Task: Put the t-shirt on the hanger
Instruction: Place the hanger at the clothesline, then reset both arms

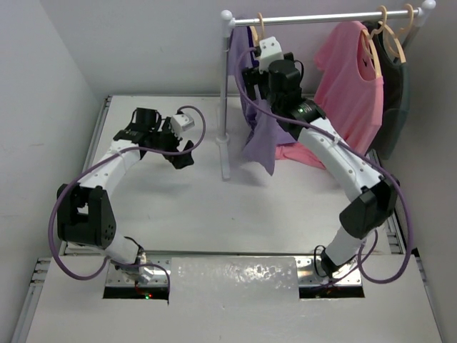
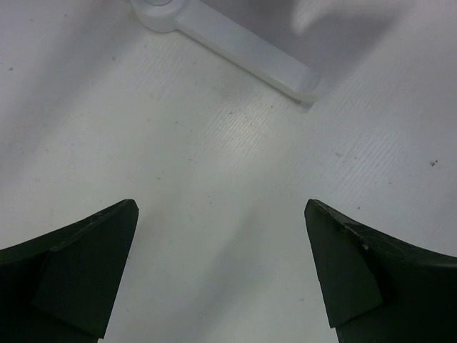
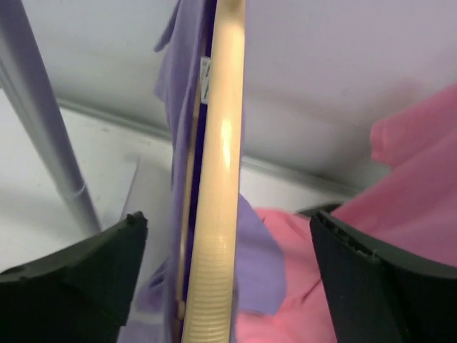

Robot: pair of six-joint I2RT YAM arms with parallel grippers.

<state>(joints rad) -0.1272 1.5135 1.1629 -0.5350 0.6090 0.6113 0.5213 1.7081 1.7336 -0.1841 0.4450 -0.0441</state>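
Straddling the hanger (image 3: 221, 179), the right hand (image 3: 227, 223) gaped wide, holding nothing. A careless nudge might knock the t-shirt (image 1: 260, 146) loose.

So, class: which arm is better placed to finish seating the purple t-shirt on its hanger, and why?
Right. The right tool, open, straddles the hanger at the rail, the t-shirt hanging against it. The left tool hangs open over the table by the rack's foot.

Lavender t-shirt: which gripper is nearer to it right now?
Right. The right gripper is open at the rail, straddling the hanger that the t-shirt hangs against. The left gripper is open over the table, left of the rack post, apart from it.
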